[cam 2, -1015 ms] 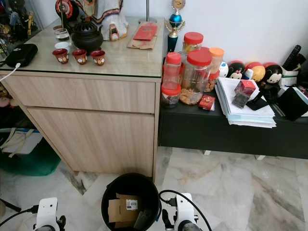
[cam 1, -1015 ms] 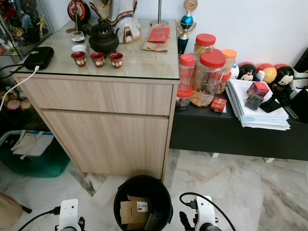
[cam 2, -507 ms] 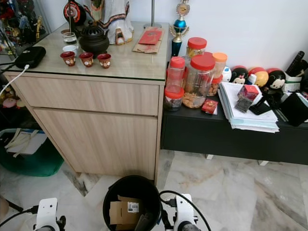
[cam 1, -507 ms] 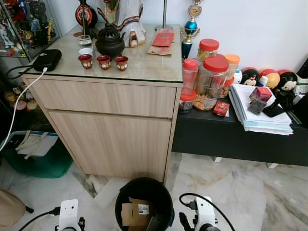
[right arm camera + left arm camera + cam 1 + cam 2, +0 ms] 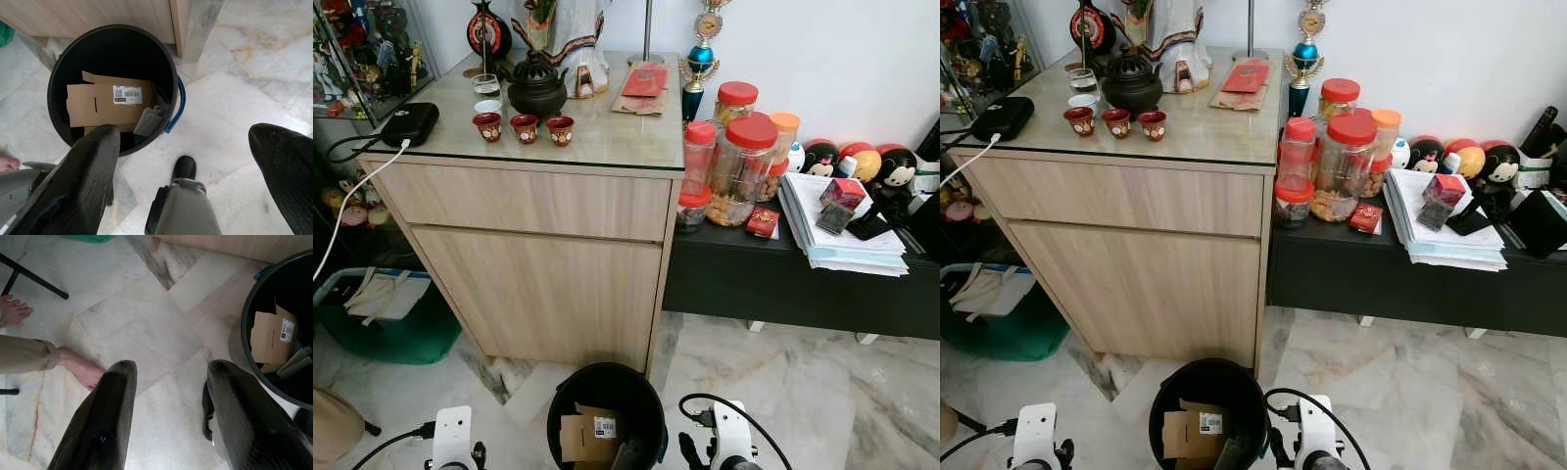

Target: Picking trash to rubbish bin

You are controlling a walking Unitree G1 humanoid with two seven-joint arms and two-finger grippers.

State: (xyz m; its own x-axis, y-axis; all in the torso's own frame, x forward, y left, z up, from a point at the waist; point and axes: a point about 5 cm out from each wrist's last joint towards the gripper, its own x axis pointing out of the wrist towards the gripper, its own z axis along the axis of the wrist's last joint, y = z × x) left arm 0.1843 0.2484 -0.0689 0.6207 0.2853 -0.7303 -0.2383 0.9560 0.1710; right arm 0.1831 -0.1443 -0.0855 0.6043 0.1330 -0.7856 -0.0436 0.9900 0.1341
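Note:
A black round rubbish bin (image 5: 651,411) stands on the marble floor in front of the wooden cabinet, between my two arms. Inside it lie a flattened cardboard box (image 5: 98,103) with a white label and a grey piece (image 5: 151,120). My left gripper (image 5: 171,367) hangs open and empty over the floor just left of the bin (image 5: 244,333). Over the floor on the bin's other side (image 5: 117,54), my right gripper (image 5: 186,132) is open wide with nothing in it. Both wrists show at the bottom of the left eye view, left (image 5: 452,436) and right (image 5: 732,436).
The wooden cabinet (image 5: 538,274) carries cups and a teapot (image 5: 536,86). A low black bench (image 5: 783,274) to its right holds jars (image 5: 739,162) and papers (image 5: 837,230). A green tub (image 5: 382,328) sits at the left. A person's bare foot (image 5: 78,369) is near my left gripper.
The head camera has shifted a little, so the cabinet sits lower in view. The bin, its contents and both grippers have not moved.

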